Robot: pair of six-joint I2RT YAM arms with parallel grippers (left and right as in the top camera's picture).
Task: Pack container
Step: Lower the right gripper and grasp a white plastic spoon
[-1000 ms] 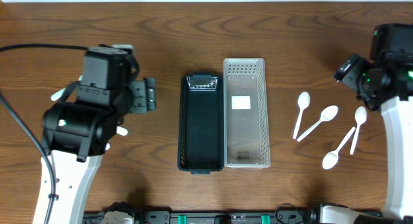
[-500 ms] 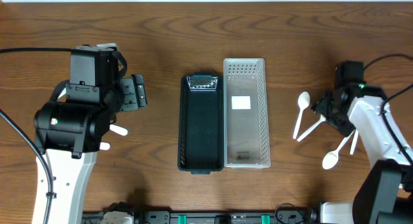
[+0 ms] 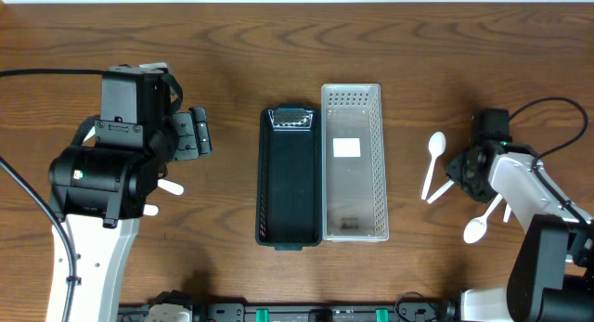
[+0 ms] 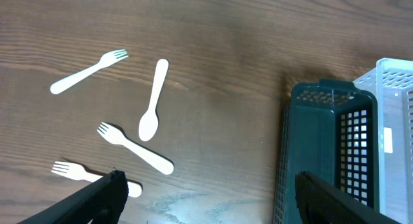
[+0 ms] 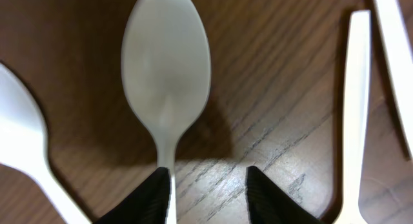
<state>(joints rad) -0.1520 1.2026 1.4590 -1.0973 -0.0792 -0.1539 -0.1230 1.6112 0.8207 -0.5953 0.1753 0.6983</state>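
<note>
Jaws on both of your grippers are standing open, holding nothing.

Your right gripper (image 5: 210,177) is hanging low over the table (image 3: 241,44) at the right. It is sitting over a white spoon (image 5: 166,69) that is lying bowl-up. The handle is running down along the inner edge of one finger (image 5: 151,195), at the side of the gap rather than its middle. Whether it is touching that finger, you cannot tell. A second spoon (image 5: 26,153) is lying just left of the first. Two more white handles (image 5: 358,108) are lying to its right, all apart from the fingers.

Your left gripper (image 4: 210,185) is hovering above the table at the left, its fingers spread wide. Below it, three forks (image 4: 134,148) and a left spoon (image 4: 153,101) are lying scattered on the wood, none touching another. From overhead, the arm is covering most of them.

At the centre, the dark basket (image 3: 263,183) and the clear basket (image 3: 383,173) are standing side by side with their long walls touching, the clear one on the right. The clear one is reaching slightly farther back. Both are sitting well apart from either gripper, between the forks and the spoons.
</note>
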